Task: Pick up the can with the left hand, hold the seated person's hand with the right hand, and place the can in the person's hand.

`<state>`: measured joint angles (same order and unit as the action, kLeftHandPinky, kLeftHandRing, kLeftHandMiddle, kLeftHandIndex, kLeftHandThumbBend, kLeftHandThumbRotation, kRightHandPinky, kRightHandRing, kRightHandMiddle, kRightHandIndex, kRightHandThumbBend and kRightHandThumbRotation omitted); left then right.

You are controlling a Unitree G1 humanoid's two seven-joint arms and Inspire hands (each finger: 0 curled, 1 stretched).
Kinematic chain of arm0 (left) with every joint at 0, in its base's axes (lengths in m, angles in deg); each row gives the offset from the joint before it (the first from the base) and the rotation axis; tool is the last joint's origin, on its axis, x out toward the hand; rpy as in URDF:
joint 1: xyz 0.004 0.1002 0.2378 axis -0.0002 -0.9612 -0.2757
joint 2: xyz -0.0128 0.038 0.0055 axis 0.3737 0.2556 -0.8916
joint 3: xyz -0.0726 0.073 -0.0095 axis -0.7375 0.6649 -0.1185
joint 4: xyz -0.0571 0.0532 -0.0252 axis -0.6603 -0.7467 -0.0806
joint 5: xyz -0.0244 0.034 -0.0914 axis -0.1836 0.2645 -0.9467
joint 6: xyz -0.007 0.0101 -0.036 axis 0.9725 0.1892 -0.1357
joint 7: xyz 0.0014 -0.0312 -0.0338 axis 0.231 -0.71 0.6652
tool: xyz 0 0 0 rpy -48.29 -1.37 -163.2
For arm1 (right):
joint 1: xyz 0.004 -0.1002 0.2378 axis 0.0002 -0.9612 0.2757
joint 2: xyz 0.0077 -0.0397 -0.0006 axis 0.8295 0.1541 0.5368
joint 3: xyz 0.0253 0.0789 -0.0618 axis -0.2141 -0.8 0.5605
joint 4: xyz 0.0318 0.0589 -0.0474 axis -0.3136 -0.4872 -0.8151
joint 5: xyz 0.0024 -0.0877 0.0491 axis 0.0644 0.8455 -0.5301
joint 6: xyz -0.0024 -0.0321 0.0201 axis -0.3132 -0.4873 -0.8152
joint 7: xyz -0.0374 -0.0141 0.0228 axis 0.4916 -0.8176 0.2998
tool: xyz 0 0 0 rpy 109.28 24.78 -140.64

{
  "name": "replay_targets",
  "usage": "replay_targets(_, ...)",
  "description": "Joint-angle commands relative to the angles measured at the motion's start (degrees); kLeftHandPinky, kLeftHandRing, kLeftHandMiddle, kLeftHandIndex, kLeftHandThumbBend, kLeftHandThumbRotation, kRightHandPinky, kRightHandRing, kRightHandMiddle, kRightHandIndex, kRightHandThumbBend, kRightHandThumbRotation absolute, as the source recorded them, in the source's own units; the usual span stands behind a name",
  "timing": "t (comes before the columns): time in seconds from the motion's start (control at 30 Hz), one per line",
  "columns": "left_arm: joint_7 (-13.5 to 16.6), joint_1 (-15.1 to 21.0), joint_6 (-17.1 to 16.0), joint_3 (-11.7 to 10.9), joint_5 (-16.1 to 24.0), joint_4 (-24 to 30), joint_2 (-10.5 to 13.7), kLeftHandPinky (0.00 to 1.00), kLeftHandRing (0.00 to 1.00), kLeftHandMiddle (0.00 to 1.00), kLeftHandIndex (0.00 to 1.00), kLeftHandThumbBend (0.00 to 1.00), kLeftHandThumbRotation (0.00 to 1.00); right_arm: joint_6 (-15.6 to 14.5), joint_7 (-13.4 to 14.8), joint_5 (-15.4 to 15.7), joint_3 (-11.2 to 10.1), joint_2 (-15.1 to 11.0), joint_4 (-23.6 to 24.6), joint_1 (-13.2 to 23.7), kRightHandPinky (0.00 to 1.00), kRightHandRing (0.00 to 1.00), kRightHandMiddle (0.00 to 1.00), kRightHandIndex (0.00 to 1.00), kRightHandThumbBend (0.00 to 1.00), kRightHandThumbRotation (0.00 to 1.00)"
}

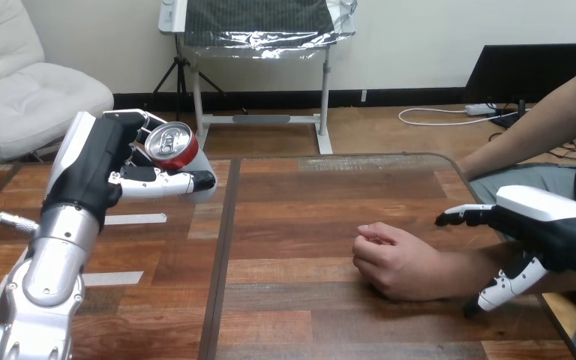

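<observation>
At the left, the can [171,146] is being held above the surface [300,300] by the left hand [94,169], its fingers [169,182] being curled round it and its top tilted leftward, apparently so that it can be carried rightward. Right of the middle, the person's hand [390,259] is being rested on the wooden surface as a loose fist, well apart from the can across bare boards. At the right, the right hand [547,225] is being poised at the person's wrist [457,271] with fingers spread on the far side and thumb [499,289] on the near side, seemingly ready to close; whether contact is being made cannot be told.
</observation>
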<state>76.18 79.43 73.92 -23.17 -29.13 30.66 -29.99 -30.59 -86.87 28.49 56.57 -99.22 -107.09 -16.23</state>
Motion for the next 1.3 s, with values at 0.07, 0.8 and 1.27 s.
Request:
replay_targets(0.07, 0.0, 2.3, -2.0, -2.0, -1.3, 1.8, -0.3, 0.24, 0.30, 0.37, 0.42, 0.66, 0.00, -1.5, 1.1, 2.3, 1.0, -1.6, 1.0, 4.2, 0.89, 0.90, 0.91, 0.89, 1.00, 0.29)
replay_targets(0.8, 0.0, 2.5, -2.6, -2.4, -2.5, 0.9, -0.7, 0.25, 0.30, 0.37, 0.41, 0.66, 0.00, -4.5, 7.8, 12.2, 4.9, -0.4, 0.5, 5.5, 0.86, 0.88, 0.89, 0.88, 1.00, 0.22)
replay_targets(1.27, -0.4, 2.5, -1.9, -2.9, -3.7, 1.1, -1.0, 0.26, 0.31, 0.37, 0.42, 0.65, 0.00, -7.2, 14.1, 18.0, 8.0, 0.9, -1.3, 6.2, 0.82, 0.86, 0.87, 0.85, 1.00, 0.19)
